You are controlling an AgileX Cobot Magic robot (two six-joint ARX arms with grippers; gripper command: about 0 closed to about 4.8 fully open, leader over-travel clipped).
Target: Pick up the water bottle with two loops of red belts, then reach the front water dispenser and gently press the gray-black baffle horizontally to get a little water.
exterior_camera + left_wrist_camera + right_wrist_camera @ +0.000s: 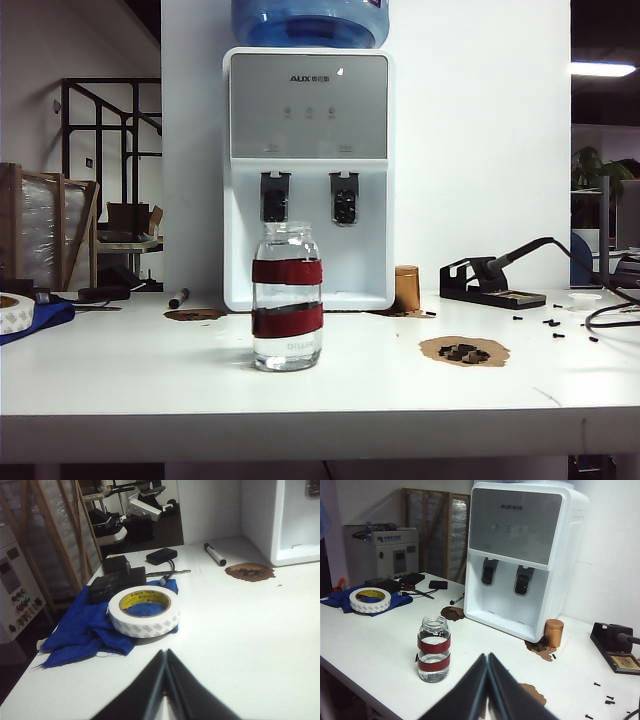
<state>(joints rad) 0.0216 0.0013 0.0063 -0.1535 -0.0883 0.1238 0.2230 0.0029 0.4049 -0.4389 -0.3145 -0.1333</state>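
Bottle: water bottle (434,649) stood upright on the bench (370,645), ahead of the right end effector (487,656).
Nearer arm: right, by my judgement; the left end effector (165,652) faced a tape roll (144,611).
End effectors: both closed, empty.

The water bottle (287,297) stands on the table (150,370) at frame centre, before the water dispenser (308,180). The gray-black baffle (274,197) sits left of its twin paddle (344,198), above the bottle. A jug (310,20) tops the dispenser. A cylinder (406,288) stands right of the dispenser; a tape roll (14,312) lies at far left. Neither the left gripper (165,656) nor the right gripper (487,659) touches anything.
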